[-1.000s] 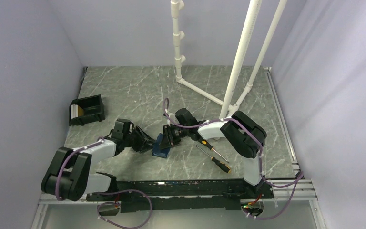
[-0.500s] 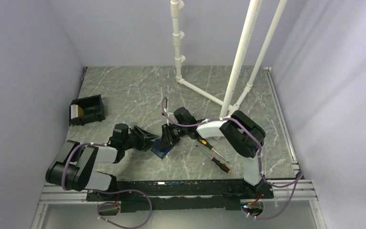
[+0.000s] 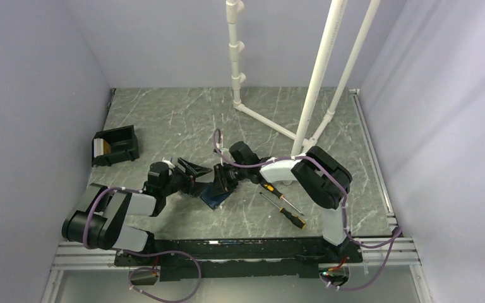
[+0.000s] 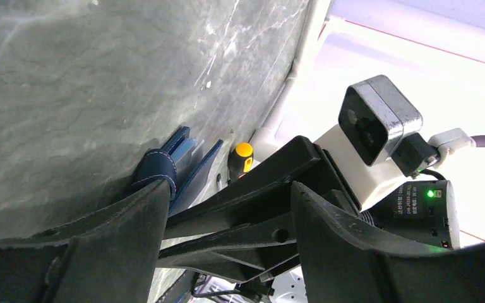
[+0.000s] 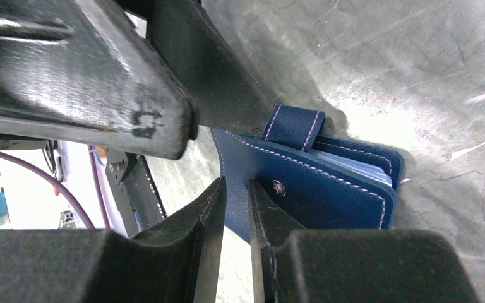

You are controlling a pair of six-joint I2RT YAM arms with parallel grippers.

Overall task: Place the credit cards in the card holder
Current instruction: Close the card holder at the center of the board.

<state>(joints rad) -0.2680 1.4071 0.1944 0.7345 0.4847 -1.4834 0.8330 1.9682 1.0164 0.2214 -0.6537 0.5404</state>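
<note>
The navy-blue card holder (image 3: 214, 194) stands partly unfolded on the marble table, just in front of centre. My right gripper (image 3: 223, 180) is shut on the edge of its cover flap (image 5: 235, 189), near the snap; pale blue inner sleeves (image 5: 360, 169) show behind. My left gripper (image 3: 195, 169) hangs open just left of the holder with nothing between its fingers (image 4: 120, 252). In the left wrist view the card holder (image 4: 161, 169) sits past the left finger. Pale and yellowish edges, likely the credit cards (image 3: 100, 149), stand in a black box.
The black open-topped box (image 3: 116, 145) sits at the left edge of the table. Two orange-handled screwdrivers (image 3: 282, 201) lie right of the holder, under the right arm. A white pipe frame (image 3: 303, 101) rises at the back centre. Grey walls close in both sides.
My left gripper has opened wider and lifted slightly up and away from the card holder. The right gripper keeps its pinch on the flap, almost still.
</note>
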